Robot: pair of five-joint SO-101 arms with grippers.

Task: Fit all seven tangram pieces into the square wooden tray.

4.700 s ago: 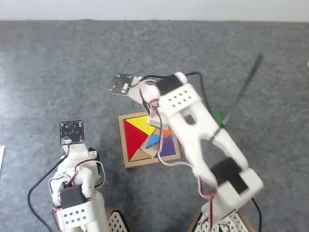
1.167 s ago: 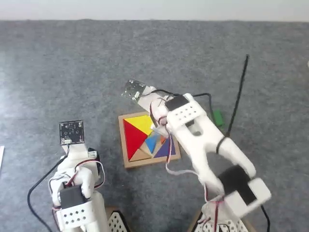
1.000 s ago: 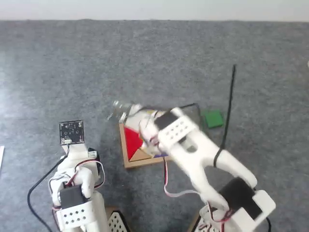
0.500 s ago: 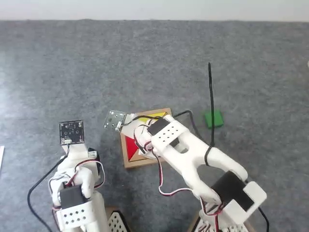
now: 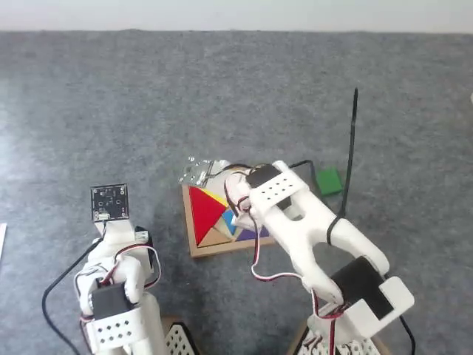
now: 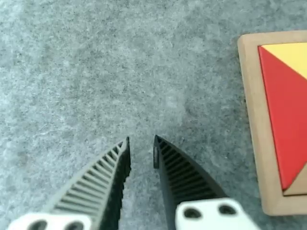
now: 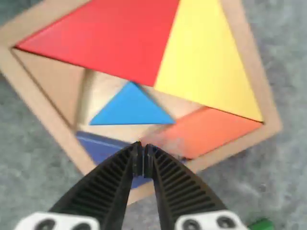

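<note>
Tangram tray [image 5: 194, 248] holds what look like six pieces [image 7: 110, 33], leaving the green square [image 5: 328, 180] on the carpet [image 5: 111, 96] near the tray; right gripper [image 7: 142, 152] hangs clenched, empty, above the tray, left gripper [image 6: 141, 143] slightly parted beside the tray.

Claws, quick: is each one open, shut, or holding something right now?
Left claw: slightly open, empty.
Right claw: shut, holding nothing, over the tray.
</note>
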